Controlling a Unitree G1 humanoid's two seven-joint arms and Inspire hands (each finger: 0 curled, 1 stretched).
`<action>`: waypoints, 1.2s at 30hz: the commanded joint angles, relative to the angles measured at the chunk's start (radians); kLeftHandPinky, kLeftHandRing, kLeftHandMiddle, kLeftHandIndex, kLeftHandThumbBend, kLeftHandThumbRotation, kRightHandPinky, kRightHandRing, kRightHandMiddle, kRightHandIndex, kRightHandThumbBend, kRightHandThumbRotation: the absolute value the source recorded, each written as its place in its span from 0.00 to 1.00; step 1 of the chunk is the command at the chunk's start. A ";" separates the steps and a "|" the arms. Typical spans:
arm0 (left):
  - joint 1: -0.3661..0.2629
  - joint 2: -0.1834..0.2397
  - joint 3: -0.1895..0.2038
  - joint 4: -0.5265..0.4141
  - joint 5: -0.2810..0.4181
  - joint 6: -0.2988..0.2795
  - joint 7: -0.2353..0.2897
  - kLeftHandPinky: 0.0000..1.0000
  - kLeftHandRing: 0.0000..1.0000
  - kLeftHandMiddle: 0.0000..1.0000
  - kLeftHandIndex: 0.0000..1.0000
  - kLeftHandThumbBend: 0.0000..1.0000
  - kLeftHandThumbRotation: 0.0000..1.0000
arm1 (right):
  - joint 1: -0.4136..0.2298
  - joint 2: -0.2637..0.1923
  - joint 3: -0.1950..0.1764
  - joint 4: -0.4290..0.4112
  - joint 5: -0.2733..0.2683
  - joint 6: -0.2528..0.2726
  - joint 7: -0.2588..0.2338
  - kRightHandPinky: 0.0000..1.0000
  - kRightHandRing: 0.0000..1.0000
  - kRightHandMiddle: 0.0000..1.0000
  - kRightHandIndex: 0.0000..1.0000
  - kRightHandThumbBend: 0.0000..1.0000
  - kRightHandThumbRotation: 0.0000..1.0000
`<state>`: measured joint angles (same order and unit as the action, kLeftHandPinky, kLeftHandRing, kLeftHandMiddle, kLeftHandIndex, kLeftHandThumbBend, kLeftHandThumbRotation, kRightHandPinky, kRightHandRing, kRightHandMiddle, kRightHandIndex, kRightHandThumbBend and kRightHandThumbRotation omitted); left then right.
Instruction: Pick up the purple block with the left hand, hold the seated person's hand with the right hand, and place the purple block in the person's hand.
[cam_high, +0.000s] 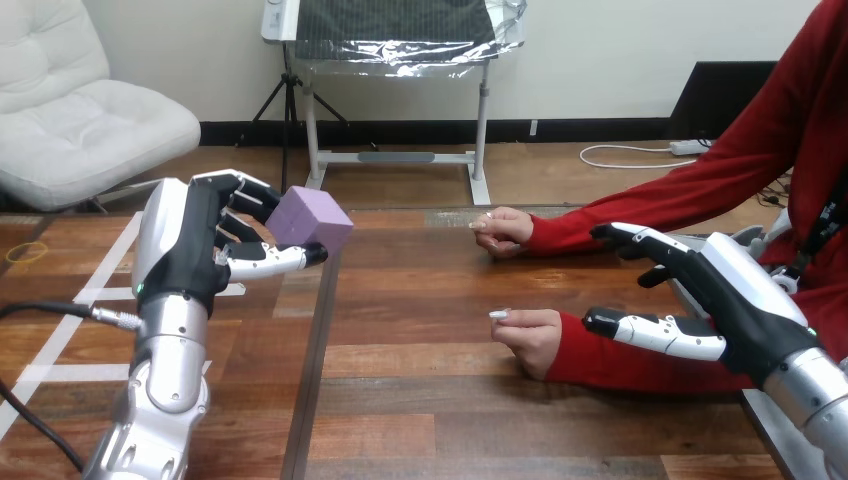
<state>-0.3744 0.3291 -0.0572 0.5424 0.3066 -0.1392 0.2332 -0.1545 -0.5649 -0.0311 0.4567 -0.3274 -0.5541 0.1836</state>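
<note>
- Purple block (312, 220) is seen in the head view at the left, raised clear of the wooden table (420, 400) and held at the tips of the left hand (195, 245).
- No long axis can be told, since the block is roughly cubic. It is held tilted, out of square with the table's planks, and its paler top face is turned upward and toward the camera.
- Relative to the left hand, the block is placed just to the right of the palm. It is pinched between the curled fingers (240, 205) behind and above it and the thumb (275, 260) pressed along its lower edge.
- The left forearm is raised nearly upright from the bottom edge, with the thumb side of the hand turned toward the camera.
- The right hand (735, 290) is seen at the right, spread wide with its fingers extended and nothing grasped.
- The red sleeve (620, 365) of the person's nearer hand (530, 338) is overlapped in view by the right thumb just behind the wrist. Whether the sleeve is touched cannot be told.
- The person's nearer hand is rested loosely curled on the table, well apart from the block.
- The person's farther hand (505, 230) is rested on the table beyond it, also loosely curled.
</note>
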 joint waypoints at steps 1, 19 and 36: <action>-0.110 -0.018 0.021 0.062 -0.011 -0.052 0.034 0.35 0.42 0.46 0.46 0.67 0.00 | -0.085 -0.041 0.018 0.007 -0.012 -0.030 0.005 0.72 0.85 0.87 0.87 0.97 0.80; -0.210 -0.037 0.013 0.212 -0.007 -0.072 0.060 0.33 0.41 0.45 0.46 0.67 0.00 | -0.118 -0.086 0.049 0.023 -0.040 -0.051 0.043 0.82 0.87 0.88 0.87 1.00 0.75; -0.302 -0.046 0.002 0.343 -0.005 -0.080 0.058 0.35 0.42 0.46 0.47 0.68 0.00 | -0.160 -0.098 0.072 0.044 -0.045 -0.011 0.103 0.79 0.88 0.89 0.85 1.00 0.64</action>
<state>-0.5335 0.2935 -0.0581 0.8518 0.3041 -0.1783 0.2730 -0.1915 -0.6352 0.0300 0.5005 -0.3748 -0.5769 0.2711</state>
